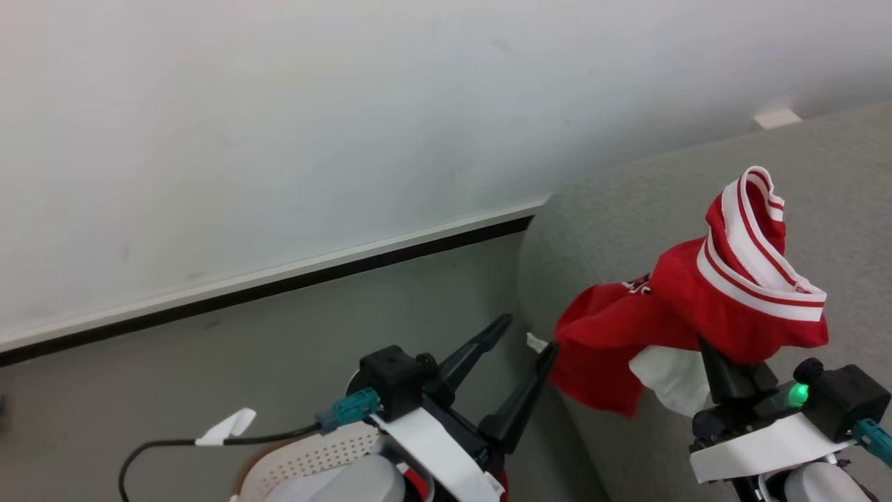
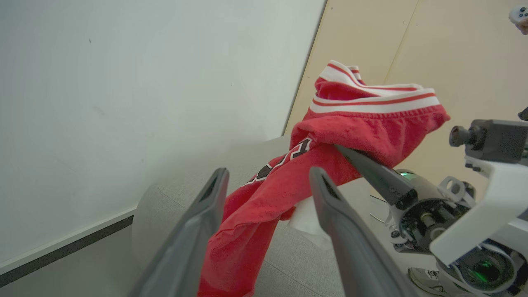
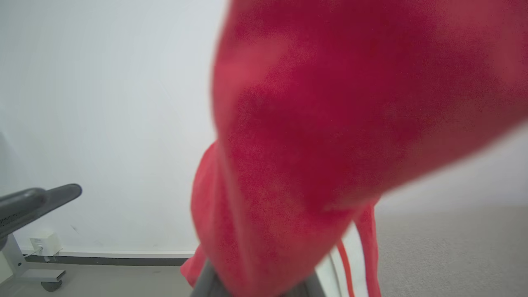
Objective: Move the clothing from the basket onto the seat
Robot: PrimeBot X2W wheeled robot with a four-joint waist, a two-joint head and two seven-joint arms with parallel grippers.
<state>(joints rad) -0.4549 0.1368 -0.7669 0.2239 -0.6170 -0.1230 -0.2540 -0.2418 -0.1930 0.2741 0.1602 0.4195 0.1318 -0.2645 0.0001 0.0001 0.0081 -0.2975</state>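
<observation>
A red garment of the clothing [image 1: 669, 307], with white striped trim and a printed logo, hangs from my right gripper [image 1: 725, 359], which is shut on it over the grey seat [image 1: 697, 202]. The fabric hides the fingertips. In the right wrist view the clothing [image 3: 330, 123] is blurred and close, with the seat [image 3: 445, 247] below. My left gripper [image 1: 526, 336] stands open and empty, just left of the garment's hanging end. From the left wrist, the left gripper [image 2: 266, 181] frames the clothing [image 2: 350, 132] draped toward the seat [image 2: 297, 260]. The basket [image 1: 313, 457] peeks out at the bottom, under my left arm.
A white wall [image 1: 279, 139] with a dark baseboard [image 1: 279, 282] runs behind the grey floor. A person's hand with a controller [image 2: 519, 16] shows at the upper right, and a shoe [image 2: 425, 280] lies low. A wheeled stand base [image 3: 41, 276] sits by the wall.
</observation>
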